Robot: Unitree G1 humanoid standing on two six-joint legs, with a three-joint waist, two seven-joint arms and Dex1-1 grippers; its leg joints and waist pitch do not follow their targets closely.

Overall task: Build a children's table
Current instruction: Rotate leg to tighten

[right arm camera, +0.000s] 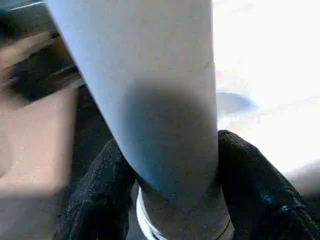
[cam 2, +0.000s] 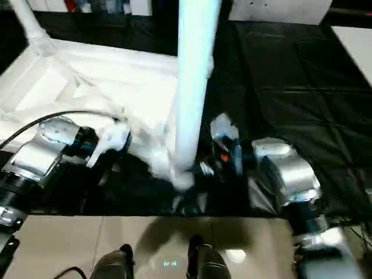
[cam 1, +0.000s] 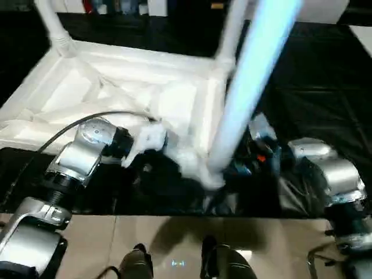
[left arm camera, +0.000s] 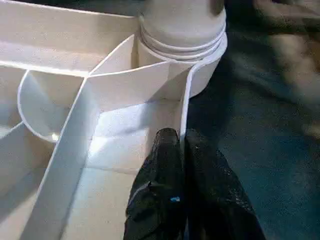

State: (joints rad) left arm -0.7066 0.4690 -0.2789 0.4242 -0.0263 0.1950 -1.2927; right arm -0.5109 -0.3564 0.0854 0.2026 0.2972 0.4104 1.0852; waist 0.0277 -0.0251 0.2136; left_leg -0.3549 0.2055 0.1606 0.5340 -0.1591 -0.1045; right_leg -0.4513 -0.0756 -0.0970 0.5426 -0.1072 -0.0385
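Observation:
The children's table lies upside down on a black mat, its ribbed white underside point(cam 1: 116, 87) facing up. Two legs stand in the far corner sockets point(cam 1: 52, 23) point(cam 1: 232, 29). A third long white leg point(cam 1: 256, 75) rises tilted from the near right corner socket point(left arm camera: 182, 30). My left gripper point(left arm camera: 181, 140) is shut on the top's thin rim wall just beside that socket. My right gripper point(right arm camera: 170, 150) is closed around the leg point(right arm camera: 165, 100) near its base, one black finger point(right arm camera: 100, 190) pressing on each side.
The black mat point(cam 1: 325, 99) spreads to the right and behind the table. Tan floor point(cam 1: 87, 244) lies in front, with my feet point(cam 1: 136, 261) at the edge. A black cable point(cam 1: 70, 131) arcs over my left forearm.

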